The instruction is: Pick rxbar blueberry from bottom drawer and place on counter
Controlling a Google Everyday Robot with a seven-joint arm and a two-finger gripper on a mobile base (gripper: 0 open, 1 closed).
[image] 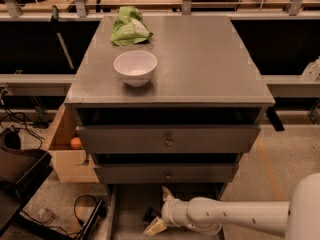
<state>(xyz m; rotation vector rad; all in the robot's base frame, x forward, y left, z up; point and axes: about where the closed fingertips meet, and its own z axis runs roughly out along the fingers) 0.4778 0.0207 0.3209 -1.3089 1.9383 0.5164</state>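
Bottom drawer (131,208) pulled out, grey floor visible. White arm (235,217) enters from lower right and reaches down into it. Gripper (157,210) sits low in the drawer, over its floor, with fingers spread apart: one finger (167,194) toward the cabinet, the other toward the lower edge of the view. Snack bar (149,215), small and dark, lies on the drawer floor in the gap between the two fingers; contact with either finger cannot be made out. Counter (200,59) carries a white bowl (135,67) at front left and a green bag (129,26) at back left, the two near each other but apart. Two knobbed drawers (168,140) above are pushed in. Wooden box (67,156) left of the cabinet holds an orange ball (75,143).
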